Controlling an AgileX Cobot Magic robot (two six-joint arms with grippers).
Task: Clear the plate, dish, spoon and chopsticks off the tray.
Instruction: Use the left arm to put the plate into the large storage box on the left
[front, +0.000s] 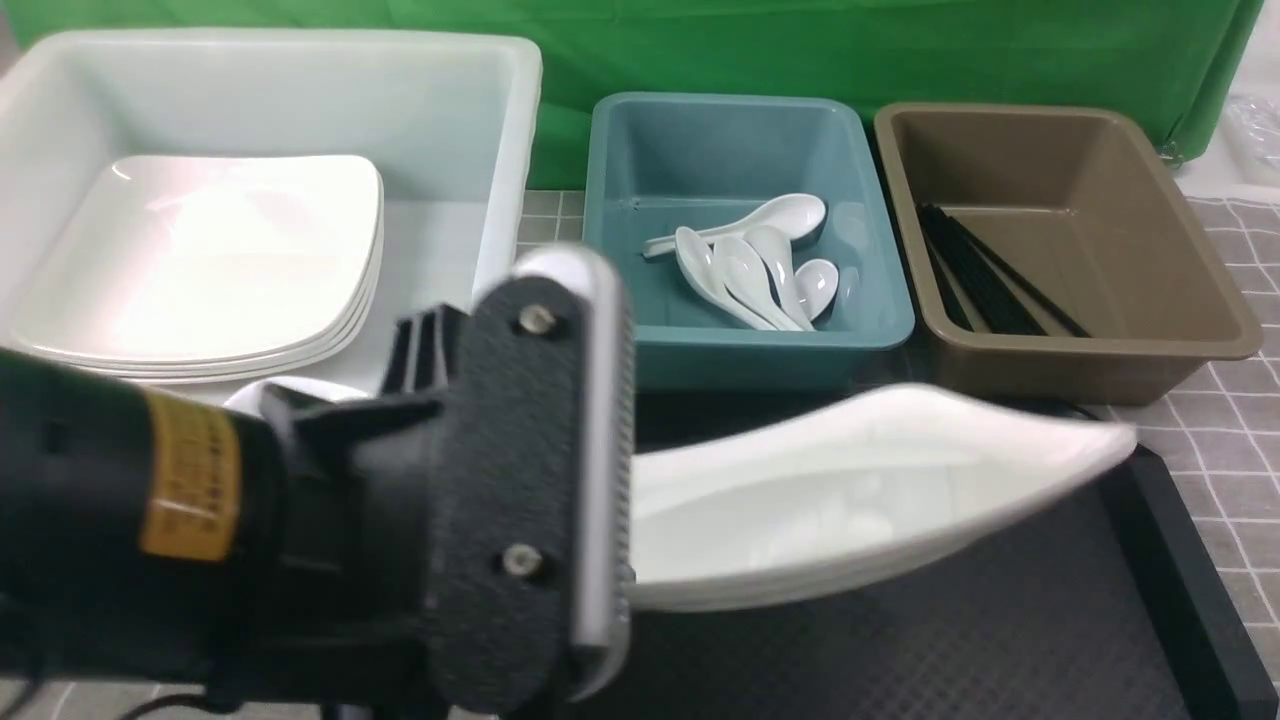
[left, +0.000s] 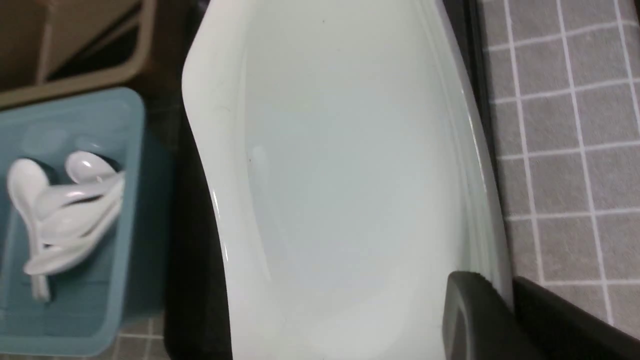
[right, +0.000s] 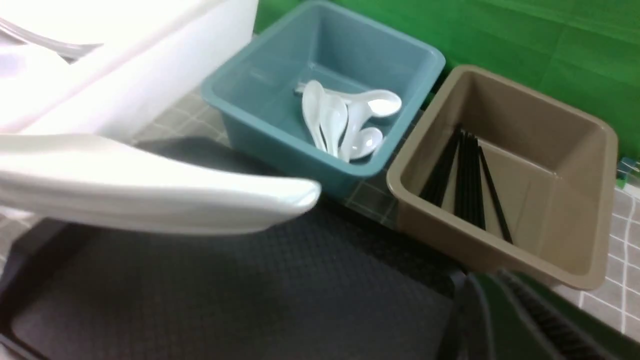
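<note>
My left gripper (front: 615, 480) is shut on the rim of the white square plate (front: 860, 480) and holds it tilted in the air above the black tray (front: 1000, 620). In the left wrist view the plate (left: 350, 175) fills the middle, and its rim runs between the two black fingers (left: 475, 320). From the right wrist I see the plate (right: 150, 195) hanging over the bare tray floor (right: 250, 290). My right gripper (right: 500, 320) is shut on nothing beside the brown tub. Several spoons (front: 760, 260) lie in the teal tub. Black chopsticks (front: 985, 270) lie in the brown tub. No dish is in view on the tray.
A big white tub (front: 440, 110) at the back left holds a stack of square plates (front: 210, 260). The teal tub (front: 740, 140) and brown tub (front: 1060, 160) stand just behind the tray. A green cloth hangs behind them, and a grey checked cloth covers the table.
</note>
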